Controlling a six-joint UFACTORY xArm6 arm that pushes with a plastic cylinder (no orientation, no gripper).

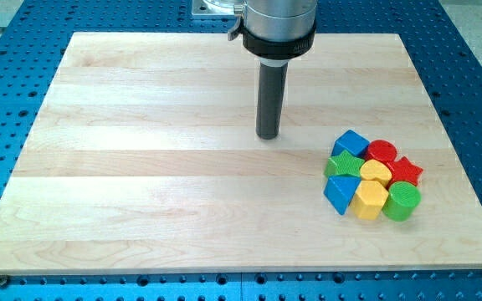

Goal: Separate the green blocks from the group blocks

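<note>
A pale wooden board (pixel 141 167) lies on a blue perforated metal table (pixel 7 50), its left and middle stretches bare. Near the top centre, the straight dark rod hangs from a silver-collared arm (pixel 279 25), and my tip (pixel 267 136) rests on the wood, well apart from the blocks and up and to the view's left of them; it carries no claw, so nothing opens or closes. At the right, eight blocks sit packed together, touching. The green star-shaped block (pixel 342 165) is on the cluster's left edge, wedged between the blue cube-like block (pixel 351 143) above and the blue wedge-like block (pixel 339 193) below. A yellow rounded block (pixel 376 172) and a yellow hexagonal block (pixel 370 199) fill the centre, with a red cylinder (pixel 382 151) above. The red star-shaped block (pixel 406 171) is at the far right, and the green cylinder (pixel 402 201) is at the lower right corner.
</note>
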